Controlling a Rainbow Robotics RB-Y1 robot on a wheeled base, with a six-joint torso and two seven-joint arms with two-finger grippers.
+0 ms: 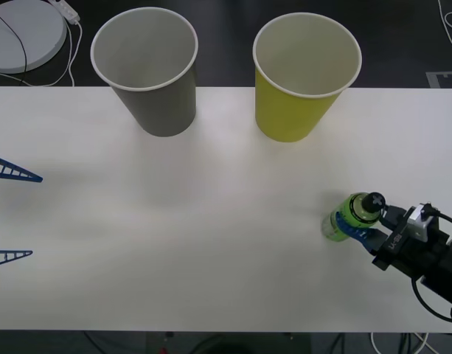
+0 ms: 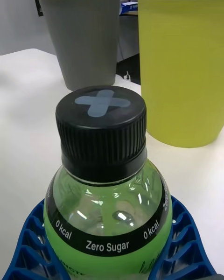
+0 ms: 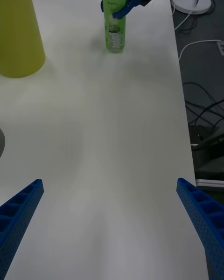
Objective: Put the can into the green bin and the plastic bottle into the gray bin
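The plastic bottle (image 1: 355, 212), bright green with a black cap, stands upright on the white table at the right. My right gripper (image 1: 347, 225) is shut on it, and its blue fingers (image 2: 186, 247) hug both sides just below the neck. From the left wrist view the bottle (image 3: 114, 28) has its base on the table. The gray bin (image 1: 155, 96) stands at the back left and the green bin (image 1: 296, 103) at the back right, both upright and open. My left gripper (image 1: 12, 214) hangs open at the left edge, holding nothing. The can is out of view.
A white round base (image 1: 23, 33) with cables lies beyond the table's back left corner. Cables run on the floor (image 3: 200, 121) off the table's side. Bare tabletop (image 1: 196, 221) stretches between the two grippers and in front of the bins.
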